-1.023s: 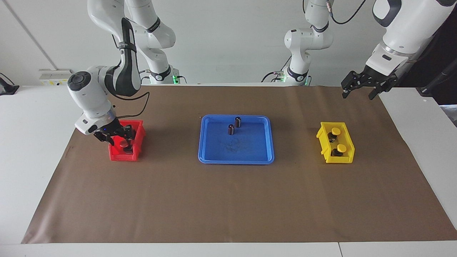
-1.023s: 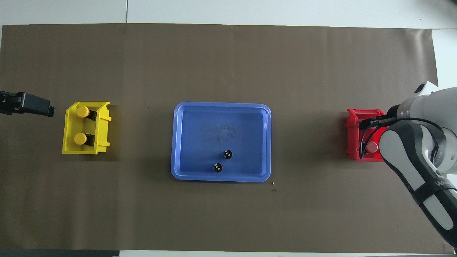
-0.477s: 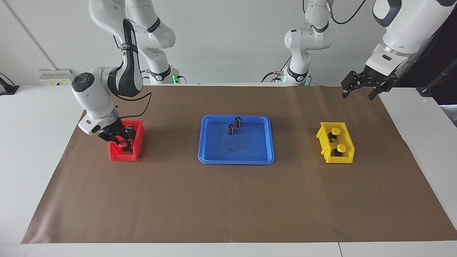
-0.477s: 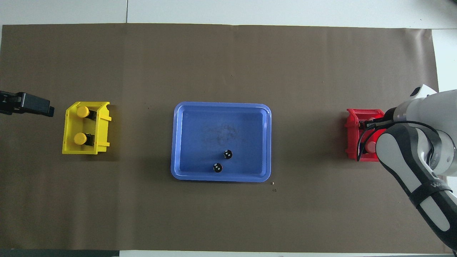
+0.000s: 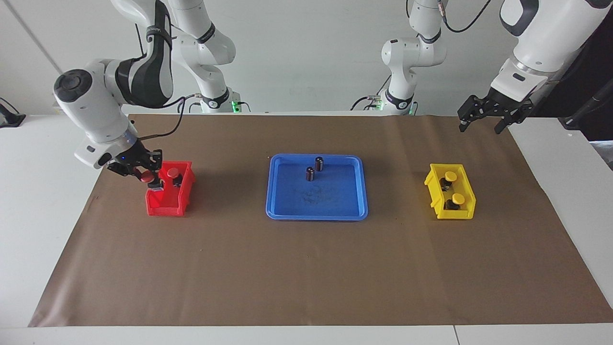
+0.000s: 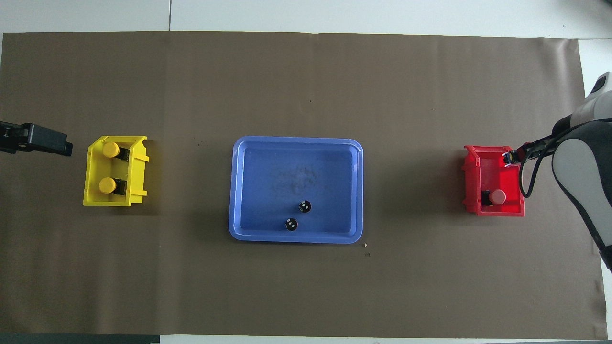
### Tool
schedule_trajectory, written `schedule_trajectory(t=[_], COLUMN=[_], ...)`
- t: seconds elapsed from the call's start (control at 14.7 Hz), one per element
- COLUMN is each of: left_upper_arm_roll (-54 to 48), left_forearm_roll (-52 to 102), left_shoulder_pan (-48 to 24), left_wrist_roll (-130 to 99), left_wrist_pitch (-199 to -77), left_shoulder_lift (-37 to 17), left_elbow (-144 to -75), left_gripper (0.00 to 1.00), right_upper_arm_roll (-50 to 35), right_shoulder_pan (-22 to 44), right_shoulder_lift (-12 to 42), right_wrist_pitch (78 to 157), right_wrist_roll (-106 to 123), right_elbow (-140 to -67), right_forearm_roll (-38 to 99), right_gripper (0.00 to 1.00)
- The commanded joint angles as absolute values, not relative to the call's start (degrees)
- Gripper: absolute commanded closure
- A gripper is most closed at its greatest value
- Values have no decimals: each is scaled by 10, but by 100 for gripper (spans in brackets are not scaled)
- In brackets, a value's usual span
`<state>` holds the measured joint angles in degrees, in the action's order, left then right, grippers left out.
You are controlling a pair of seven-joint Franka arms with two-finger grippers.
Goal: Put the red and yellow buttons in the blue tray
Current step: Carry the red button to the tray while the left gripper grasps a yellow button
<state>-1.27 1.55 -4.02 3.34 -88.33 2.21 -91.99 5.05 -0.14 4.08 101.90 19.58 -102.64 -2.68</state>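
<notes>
The right gripper [image 5: 143, 173] has risen out of the red bin [image 5: 168, 200] since the earlier frame and now hangs over the bin's outer rim, clamped on one red button [image 5: 146, 177], at the right arm's end of the bench [image 5: 306, 268]. The second red button [image 5: 173, 173] sits inside the bin. Mid-bench, the blue tray [image 5: 317, 212] contains two dark brown cylinders [image 5: 314, 169] only. Both yellow buttons [image 5: 453, 188] lie in the yellow bin [image 5: 463, 211]. The left gripper [image 5: 495, 111] waits above the bench beside the yellow bin at the left arm's end, fingers spread wide.
</notes>
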Motion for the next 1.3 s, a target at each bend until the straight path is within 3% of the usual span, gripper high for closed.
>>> schedule_trajectory(t=[0.0,0.2,0.34,0.61,0.89,1.09,1.16,1.23], left_upper_arm_roll=[-11,-11,-12,-12,-11,-11,-11,-11], left_forearm_roll=[19,19,19,19,19,19,19,19], left_shoulder_pan=[-40,-40,-40,-40,-33,-18,-17,-17], left_wrist_roll=[29,28,28,24,27,29,30,30], left_wrist_pitch=[-882,-882,-882,-826,-1050,-1144,-1165,-1188], left_shoulder_lift=[36,36,36,47,107,56,36,14], left_elbow=[-933,-933,-933,-945,-1142,-1170,-1169,-1169], left_gripper=[0,0,0,0,5,19,21,25], right_upper_arm_roll=[44,33,29,29,29,29,29,29], right_shoulder_pan=[66,175,272,348,372,375,372,369], right_shoulder_lift=[83,105,151,210,250,243,242,242], right_wrist_pitch=[936,995,1027,1103,1162,1205,1208,1208], right_wrist_roll=[97,-132,-264,-373,-420,-422,-419,-418], right_elbow=[-916,-904,-884,-885,-905,-958,-962,-962], right_forearm_roll=[-33,13,11,7,-9,-9,-9,-9], right_gripper=[86,88,93,92,88,81,67,24])
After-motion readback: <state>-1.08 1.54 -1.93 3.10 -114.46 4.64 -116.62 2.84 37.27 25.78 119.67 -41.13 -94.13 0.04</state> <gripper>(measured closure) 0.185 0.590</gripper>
